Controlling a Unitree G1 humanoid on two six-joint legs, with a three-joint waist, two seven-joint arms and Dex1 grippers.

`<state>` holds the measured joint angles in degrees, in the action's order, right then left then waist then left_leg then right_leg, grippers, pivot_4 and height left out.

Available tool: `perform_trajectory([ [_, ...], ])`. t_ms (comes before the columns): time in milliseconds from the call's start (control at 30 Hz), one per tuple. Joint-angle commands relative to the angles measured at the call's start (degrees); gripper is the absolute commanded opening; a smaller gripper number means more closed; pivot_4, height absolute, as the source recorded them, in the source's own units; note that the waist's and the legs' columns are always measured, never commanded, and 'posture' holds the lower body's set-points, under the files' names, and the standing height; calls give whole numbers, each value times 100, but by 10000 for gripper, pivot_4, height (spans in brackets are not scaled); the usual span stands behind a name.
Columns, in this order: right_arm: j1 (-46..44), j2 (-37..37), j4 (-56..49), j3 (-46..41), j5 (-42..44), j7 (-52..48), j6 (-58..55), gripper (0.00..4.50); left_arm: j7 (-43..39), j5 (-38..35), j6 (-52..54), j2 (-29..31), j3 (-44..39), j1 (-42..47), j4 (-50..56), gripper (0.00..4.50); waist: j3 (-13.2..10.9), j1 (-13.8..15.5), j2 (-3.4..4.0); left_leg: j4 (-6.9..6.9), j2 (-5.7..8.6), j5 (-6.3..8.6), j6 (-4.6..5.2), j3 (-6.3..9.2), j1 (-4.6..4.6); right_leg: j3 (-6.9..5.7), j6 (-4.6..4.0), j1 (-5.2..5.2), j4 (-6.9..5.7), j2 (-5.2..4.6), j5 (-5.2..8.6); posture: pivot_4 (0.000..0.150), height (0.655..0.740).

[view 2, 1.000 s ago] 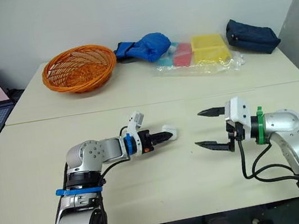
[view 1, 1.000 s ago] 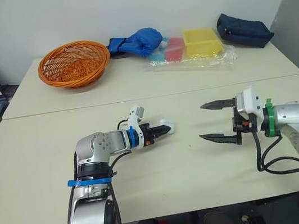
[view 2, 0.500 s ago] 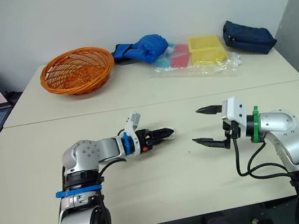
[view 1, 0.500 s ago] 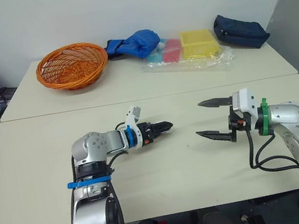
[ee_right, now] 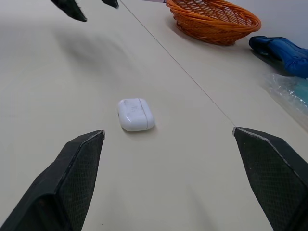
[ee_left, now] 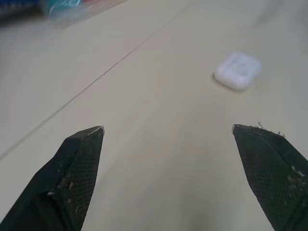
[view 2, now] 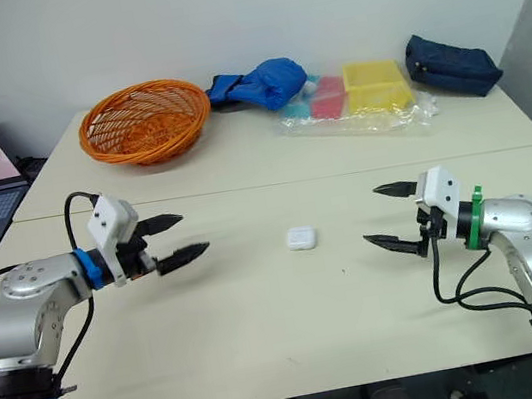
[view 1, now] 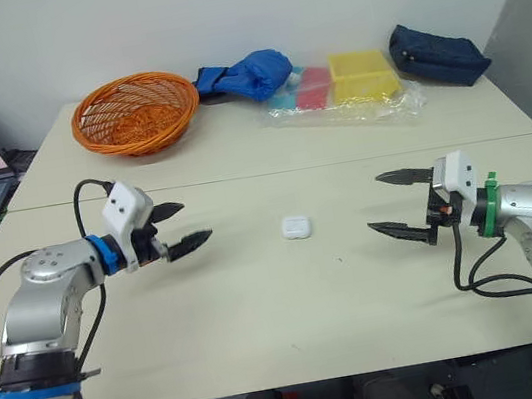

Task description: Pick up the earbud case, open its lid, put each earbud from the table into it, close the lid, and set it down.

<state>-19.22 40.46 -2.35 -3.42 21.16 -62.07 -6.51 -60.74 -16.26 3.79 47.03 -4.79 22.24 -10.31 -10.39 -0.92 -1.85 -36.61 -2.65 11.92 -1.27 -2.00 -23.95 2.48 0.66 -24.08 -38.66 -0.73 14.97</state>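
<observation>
At frame centre we see the case lying shut on the table. Our left gripper at left and right gripper at right hover either side, fingers spread apart.

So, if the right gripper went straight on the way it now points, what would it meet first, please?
Probably nothing close by; it would pass above the earbud case, lying on the table ahead of the right gripper, though slightly off-centre.
</observation>
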Motion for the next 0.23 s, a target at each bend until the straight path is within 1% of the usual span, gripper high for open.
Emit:
perform_trajectory([
  [33,-22,106,-104,-178,86,-49,75,45000,-174,-95,-286,-24,-154,-98,-64,44626,0,9,0,-2,1,0,1,-3,-5,-5,13,1,4,1,-2,1500,7400],
  [100,-31,121,-63,-146,35,-72,129,45000,-66,-3,-164,-36,-57,-168,61,44626,0,6,0,-3,4,1,3,-9,-7,-3,71,-1,6,20,-14,1500,7400],
  [233,-63,116,-94,-114,25,-45,89,45000,81,23,122,-126,-8,-70,189,44626,0,6,0,-6,-1,1,4,-11,-12,-10,87,0,3,35,-12,1500,7400],
])
